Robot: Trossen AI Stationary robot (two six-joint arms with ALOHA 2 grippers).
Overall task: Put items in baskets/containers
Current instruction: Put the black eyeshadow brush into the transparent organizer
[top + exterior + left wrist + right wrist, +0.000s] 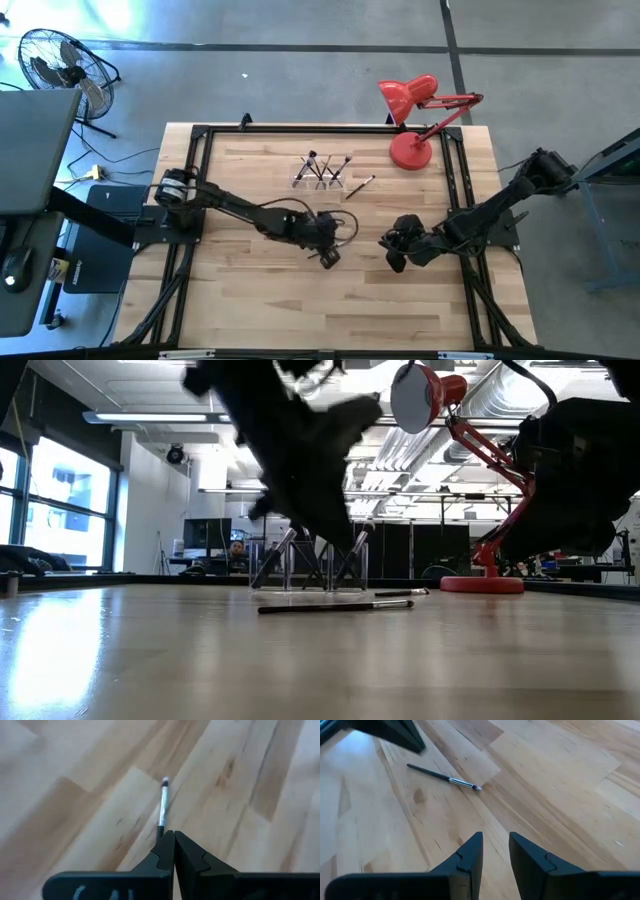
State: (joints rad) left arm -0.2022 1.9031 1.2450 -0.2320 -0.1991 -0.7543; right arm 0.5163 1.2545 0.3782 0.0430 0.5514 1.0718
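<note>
My right gripper (495,837) hangs low over the middle of the table (250,300) with its fingers spread and nothing between them. My left gripper (173,834) hovers just beside it, nearer the centre, fingers pressed together. A brush shows just past its tips, but I judge it is not pinched: the low view shows it lying flat on the wood, and the right wrist view shows a gap between it and the left fingers.

The red desk lamp (410,100) stands at the far right corner and is no part of the job, so I keep my elbows away from its arm. The clear holder (300,570) sits near the far edge, left of the lamp base, with several brushes (322,165) leaning crosswise in it.

The loose makeup brush (442,776) lies ahead of my right fingers, silver ferrule and bristle tip pointing away from the left gripper. A second brush (360,187) lies just beside the holder.

To do this well, I think I should use only one gripper and draw the other back, since they crowd each other here. I turn the spread fingers across the handle, come down until the tips almost graze the wood, and close on the dark shaft near its middle. A thin round handle is likely to roll or tip if I nip it at one end.
</note>
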